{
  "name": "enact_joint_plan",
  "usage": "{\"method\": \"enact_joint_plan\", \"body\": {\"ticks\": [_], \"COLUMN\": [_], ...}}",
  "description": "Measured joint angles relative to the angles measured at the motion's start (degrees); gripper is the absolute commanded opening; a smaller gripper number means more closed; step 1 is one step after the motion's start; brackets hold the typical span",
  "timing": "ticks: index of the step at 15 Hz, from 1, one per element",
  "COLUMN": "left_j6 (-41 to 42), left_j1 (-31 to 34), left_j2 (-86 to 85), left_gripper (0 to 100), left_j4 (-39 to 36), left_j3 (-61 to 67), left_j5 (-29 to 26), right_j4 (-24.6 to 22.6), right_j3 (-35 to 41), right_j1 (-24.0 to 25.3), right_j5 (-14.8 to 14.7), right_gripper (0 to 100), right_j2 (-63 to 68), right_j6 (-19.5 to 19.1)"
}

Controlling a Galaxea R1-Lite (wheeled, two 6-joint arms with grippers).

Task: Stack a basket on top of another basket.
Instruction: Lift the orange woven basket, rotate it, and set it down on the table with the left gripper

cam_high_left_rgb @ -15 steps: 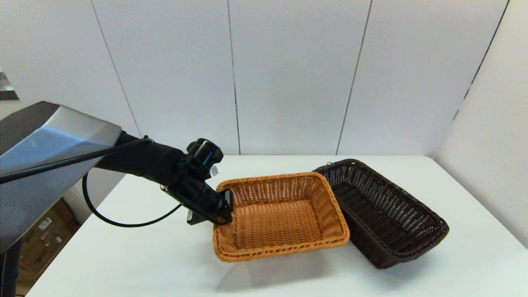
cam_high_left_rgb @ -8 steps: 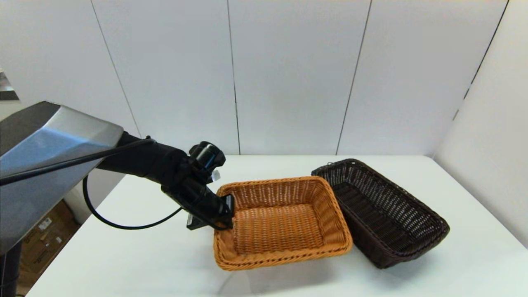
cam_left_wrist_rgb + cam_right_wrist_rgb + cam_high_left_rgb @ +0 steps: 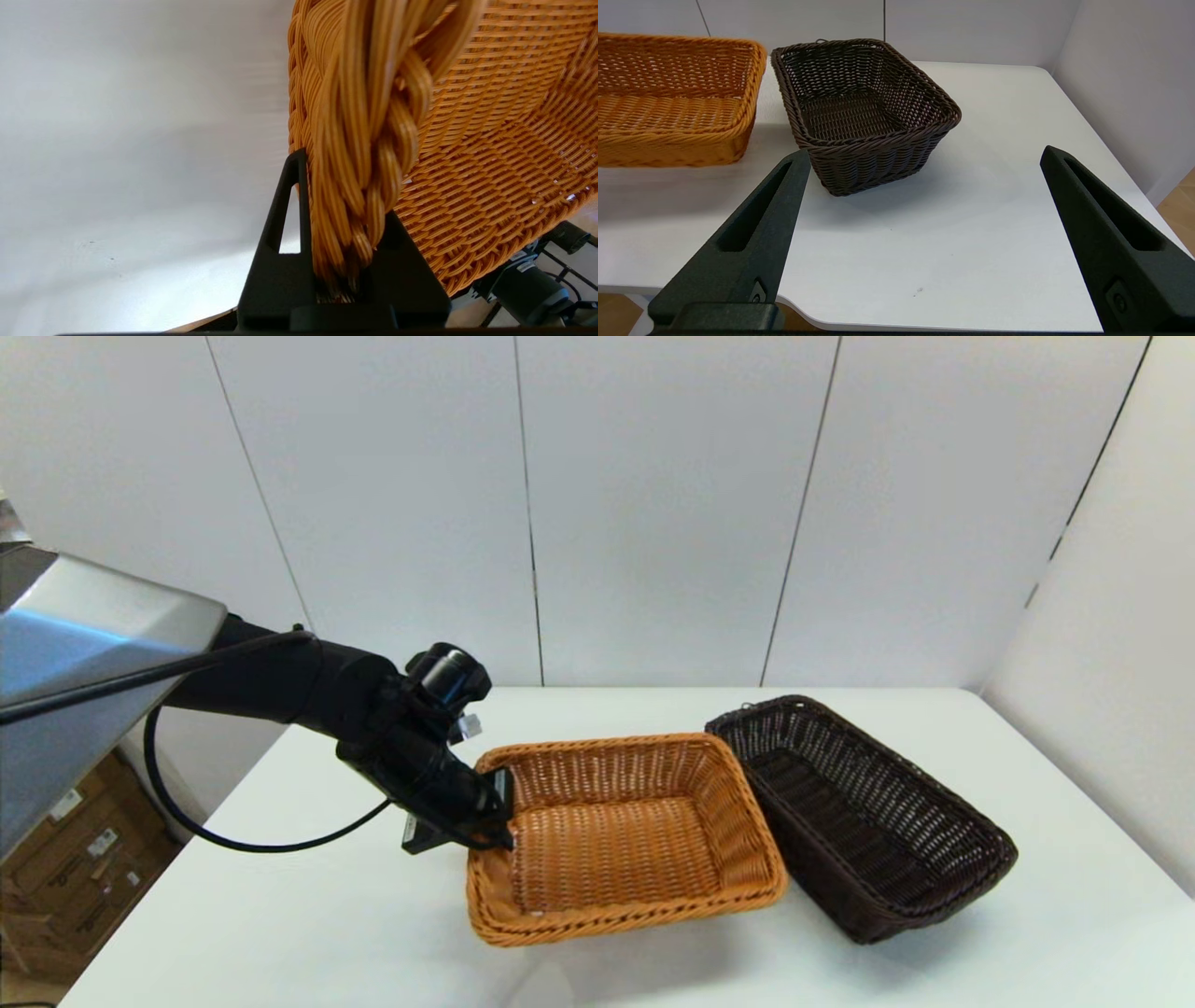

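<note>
My left gripper [image 3: 498, 810] is shut on the braided rim at the left end of the orange-tan basket [image 3: 616, 840]. That basket is held a little off the white table [image 3: 280, 915], with its shadow beneath it. In the left wrist view the rim [image 3: 364, 140] is pinched between my black fingers [image 3: 285, 224]. The dark brown basket [image 3: 859, 812] rests on the table just right of the orange-tan one, and the two rims are close together. In the right wrist view my right gripper [image 3: 924, 154] is open and holds nothing, well above the table by its front edge and facing the dark basket [image 3: 859, 107].
Grey wall panels stand behind and to the right of the table [image 3: 971, 233]. Cardboard boxes [image 3: 65, 859] lie on the floor beyond the table's left edge. The left arm's black cable [image 3: 233, 840] loops above the table's left side.
My left arm has drawn back to the left and risen slightly, carrying the orange-tan basket a little leftward, away from the dark basket. The dark basket has not moved.
</note>
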Motion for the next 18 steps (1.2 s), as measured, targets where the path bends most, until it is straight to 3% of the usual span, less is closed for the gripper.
{"method": "enact_joint_plan", "body": {"ticks": [18], "left_j6": [0.5], "left_j1": [-1.6], "left_j2": [5.6], "left_gripper": [0], "left_j4": [2.5], "left_j3": [-4.3], "left_j5": [-1.2], "right_j4": [0.0], "right_j3": [0.0], "right_j1": [0.0], "right_j5": [0.0], "right_gripper": [100], "right_j2": [0.0], "right_j6": [0.0]}}
